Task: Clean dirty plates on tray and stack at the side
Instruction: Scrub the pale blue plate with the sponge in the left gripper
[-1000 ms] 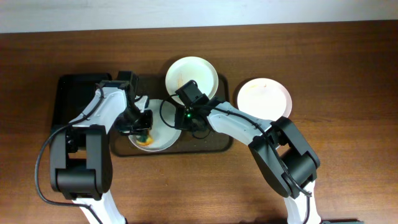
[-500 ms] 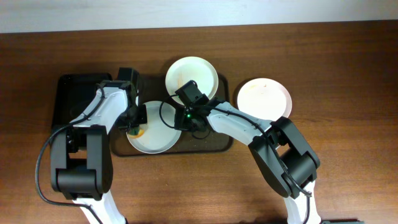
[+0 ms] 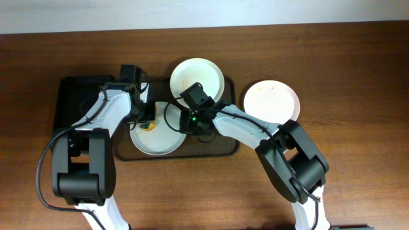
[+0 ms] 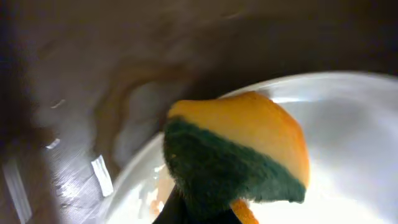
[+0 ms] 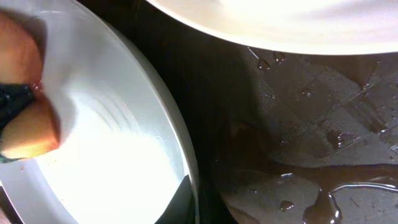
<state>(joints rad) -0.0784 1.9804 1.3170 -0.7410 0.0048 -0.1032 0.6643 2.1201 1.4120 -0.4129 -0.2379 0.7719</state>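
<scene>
A pale plate (image 3: 160, 137) lies at the front of the dark brown tray (image 3: 220, 150). My left gripper (image 3: 146, 117) is shut on a yellow-and-green sponge (image 4: 236, 155) and presses it on the plate's far left part (image 4: 348, 124), where orange smears show. My right gripper (image 3: 192, 121) is shut on the plate's right rim (image 5: 186, 174), with one dark finger (image 5: 179, 204) over the edge. The sponge also shows in the right wrist view (image 5: 25, 124). A second white plate (image 3: 197, 78) with an orange streak sits at the tray's back. A third white plate (image 3: 271, 101) lies on the table to the right.
A smaller black tray (image 3: 70, 102) lies to the left of the brown one, under my left arm. The brown tray's floor (image 5: 298, 137) is wet with water drops. The back plate's rim (image 5: 280, 18) is close above my right gripper.
My left gripper has swept the sponge from the plate's front left up to its far left edge. The right gripper and the plates have stayed put.
</scene>
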